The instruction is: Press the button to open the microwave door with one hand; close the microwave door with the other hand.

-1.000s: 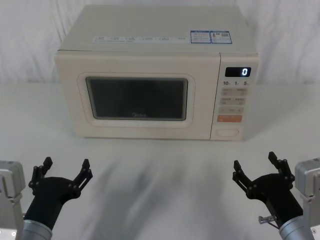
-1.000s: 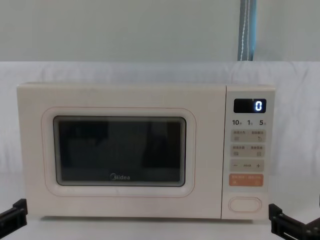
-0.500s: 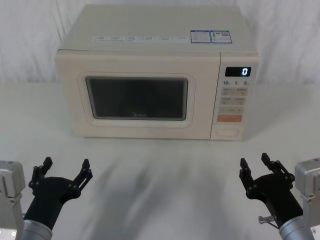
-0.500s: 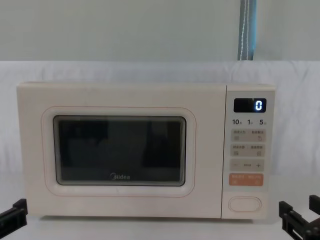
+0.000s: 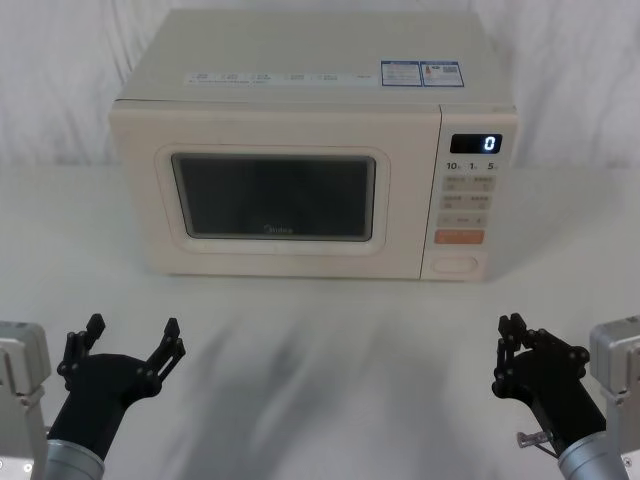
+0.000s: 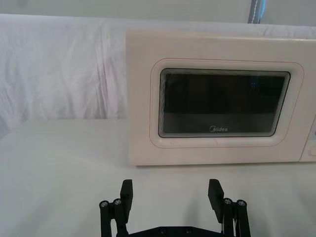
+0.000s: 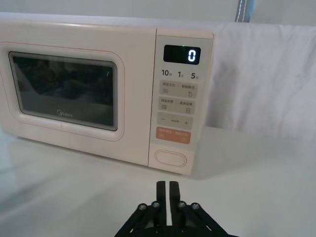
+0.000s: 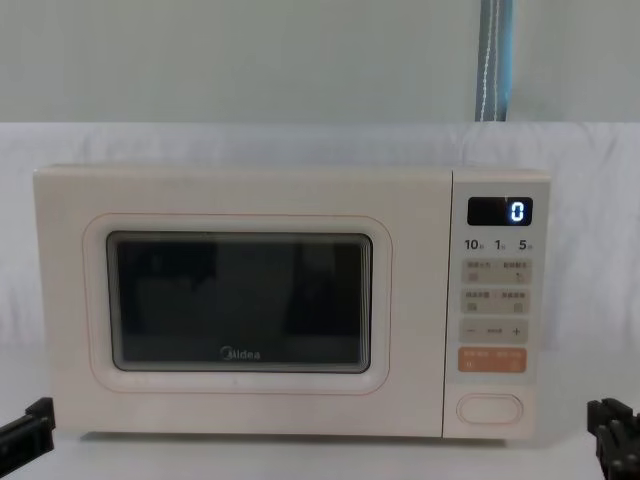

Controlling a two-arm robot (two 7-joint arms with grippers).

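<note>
The button [image 5: 454, 265] sits low on the microwave [image 5: 300, 150] panel, long side running sideways, about 11 o'clock from the right gripper [image 5: 513, 326], whose jaws are pinched together, so it's way closer than the wide-open left gripper [image 5: 130, 335].

The left gripper [image 5: 128, 335] sits low with its jaws spread wide, nothing between them, its black wrist running back behind the jaws. The right gripper [image 5: 511, 337] sits low on the other side, fingertips [image 7: 161, 186] pressed together, holding nothing.
</note>
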